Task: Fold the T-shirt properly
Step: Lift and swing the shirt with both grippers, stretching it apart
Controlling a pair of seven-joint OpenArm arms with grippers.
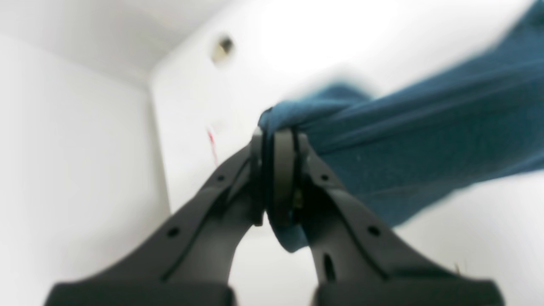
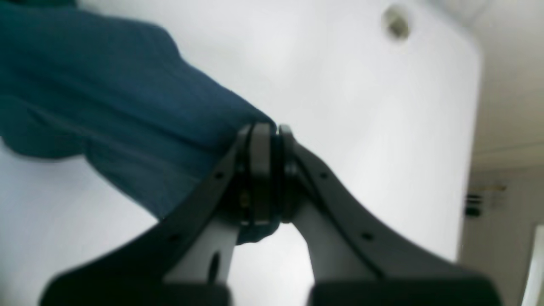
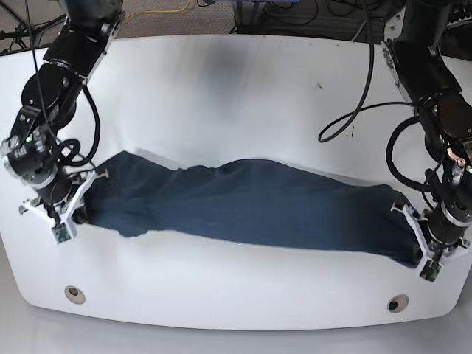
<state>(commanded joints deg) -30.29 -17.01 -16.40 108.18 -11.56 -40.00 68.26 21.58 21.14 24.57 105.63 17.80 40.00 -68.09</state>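
We clamp the shirt [image 3: 251,203] shut in both grippers, left [image 1: 278,140] and right [image 2: 267,131], stretched along the table's [image 3: 243,88] front edge.

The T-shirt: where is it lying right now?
In the base view the T-shirt lies stretched across the near half of the white table, held at its ends by the right end effector and left end effector.

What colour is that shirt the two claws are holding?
Plain dark navy-blue T-shirt, clearest in the base view.
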